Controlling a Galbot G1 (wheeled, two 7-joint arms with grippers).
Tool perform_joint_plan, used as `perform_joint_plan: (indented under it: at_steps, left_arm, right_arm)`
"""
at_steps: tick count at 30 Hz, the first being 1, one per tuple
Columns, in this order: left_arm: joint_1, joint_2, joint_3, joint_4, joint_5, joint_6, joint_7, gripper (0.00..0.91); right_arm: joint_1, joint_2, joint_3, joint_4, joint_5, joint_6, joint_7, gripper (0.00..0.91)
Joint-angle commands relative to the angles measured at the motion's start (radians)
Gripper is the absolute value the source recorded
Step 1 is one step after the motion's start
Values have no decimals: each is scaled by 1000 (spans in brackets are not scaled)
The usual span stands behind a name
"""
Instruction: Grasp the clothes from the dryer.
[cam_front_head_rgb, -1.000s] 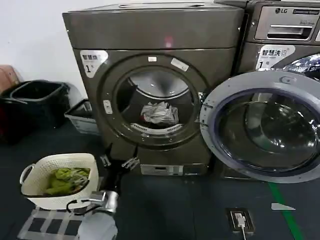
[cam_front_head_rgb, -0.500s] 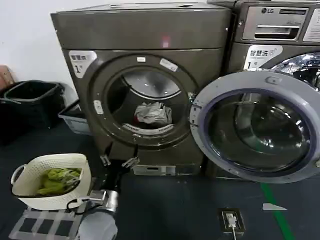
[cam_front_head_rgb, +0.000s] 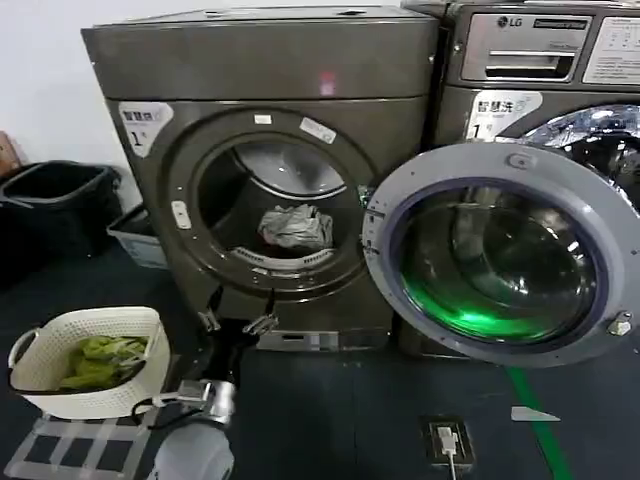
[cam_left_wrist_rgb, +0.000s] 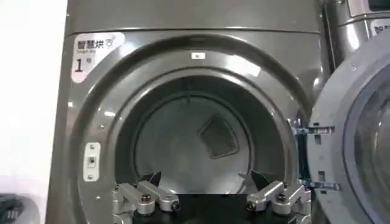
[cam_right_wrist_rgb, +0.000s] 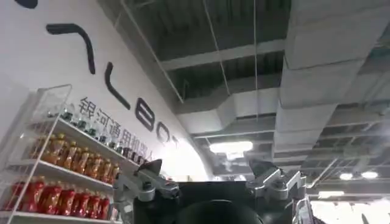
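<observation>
The dryer (cam_front_head_rgb: 260, 60) stands in front of me, dark bronze-grey, its round port open. Inside the drum lies the clothes (cam_front_head_rgb: 296, 226), a small pale crumpled wad on the drum's floor. My left gripper (cam_front_head_rgb: 238, 318) is low before the dryer's base, below the port and apart from the clothes, with its fingers spread open and nothing between them. In the left wrist view the left gripper (cam_left_wrist_rgb: 207, 181) faces the dryer (cam_left_wrist_rgb: 183, 18) and its dark drum. My right gripper (cam_right_wrist_rgb: 205, 167) points up at a ceiling, open and empty.
The dryer's round glass door (cam_front_head_rgb: 500, 160) hangs open to the right, before the LG machine (cam_front_head_rgb: 540, 50). A white basket (cam_front_head_rgb: 90, 318) with yellow-green garments sits on the floor at the left. A black bin (cam_front_head_rgb: 50, 195) and a grey crate (cam_front_head_rgb: 135, 235) stand behind it.
The dryer, the basket and the door have slid leftward in the head view. The door glass now shows a green reflection. My left gripper keeps its place and stays open.
</observation>
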Motion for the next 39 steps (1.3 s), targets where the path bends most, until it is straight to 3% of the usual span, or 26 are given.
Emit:
perform_joint_plan:
  at_steps: [1,39]
  left_arm:
    - [0,1,0,-1,0,0,1,907]
    - [-8,25,-3,-6,-20,3,2,907]
  right_arm:
    - [-1,1,1,1,5,4,-4,907]
    - [-11,25,3,15,14,24,-28,907]
